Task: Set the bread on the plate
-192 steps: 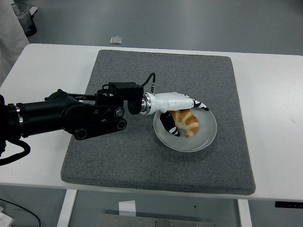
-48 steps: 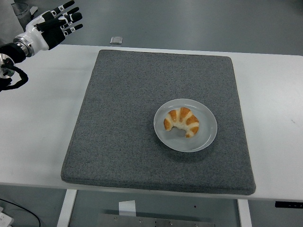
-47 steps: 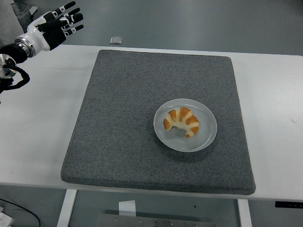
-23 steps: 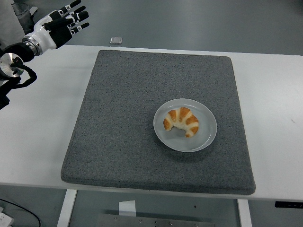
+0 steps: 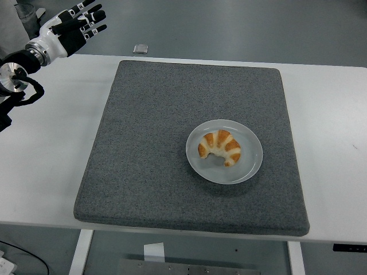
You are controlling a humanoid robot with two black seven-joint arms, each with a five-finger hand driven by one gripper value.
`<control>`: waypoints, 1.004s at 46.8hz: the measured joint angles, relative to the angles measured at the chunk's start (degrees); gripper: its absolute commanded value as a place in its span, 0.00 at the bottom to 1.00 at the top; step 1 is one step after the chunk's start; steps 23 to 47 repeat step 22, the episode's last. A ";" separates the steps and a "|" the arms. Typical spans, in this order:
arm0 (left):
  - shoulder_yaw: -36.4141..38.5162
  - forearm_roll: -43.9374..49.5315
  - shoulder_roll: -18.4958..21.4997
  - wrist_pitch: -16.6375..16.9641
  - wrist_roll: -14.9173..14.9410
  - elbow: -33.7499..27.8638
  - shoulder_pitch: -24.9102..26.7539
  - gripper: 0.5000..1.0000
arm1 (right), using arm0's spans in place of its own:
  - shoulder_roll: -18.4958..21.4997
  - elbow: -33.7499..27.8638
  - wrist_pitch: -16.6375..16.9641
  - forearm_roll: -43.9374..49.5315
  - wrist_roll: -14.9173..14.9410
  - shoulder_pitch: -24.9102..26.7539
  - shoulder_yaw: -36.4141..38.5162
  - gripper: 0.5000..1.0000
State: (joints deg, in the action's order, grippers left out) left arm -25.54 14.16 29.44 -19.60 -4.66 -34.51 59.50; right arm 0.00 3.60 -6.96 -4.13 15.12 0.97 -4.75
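Bread [image 5: 221,147] resting on the plate [image 5: 250,167] mid-mat, left hand [image 5: 71,27] well apart at far-left corner, fingers spread and empty, holding still at about the same height as just before.

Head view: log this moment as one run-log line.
bread: on plate | plate: on grey mat | left hand: open, empty, raised at table's far-left corner | right hand: not in view | task: placed

Left hand [image 5: 67,27] raised at the far left edge, fingers [image 5: 92,14] spread, empty.
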 measured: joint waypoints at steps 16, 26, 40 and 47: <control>0.31 0.00 0.00 -0.01 0.56 -0.06 -0.09 1.00 | 0.00 0.00 -0.07 0.00 0.00 0.09 0.00 0.86; 0.31 0.00 0.00 -0.05 1.24 -0.06 -0.14 1.00 | 0.00 0.00 -0.07 0.00 0.00 0.09 0.00 0.86; 0.31 0.00 0.00 -0.05 1.24 -0.06 -0.14 1.00 | 0.00 0.00 -0.07 0.00 0.00 0.09 0.00 0.86; 0.31 0.00 0.00 -0.05 1.24 -0.06 -0.14 1.00 | 0.00 0.00 -0.07 0.00 0.00 0.09 0.00 0.86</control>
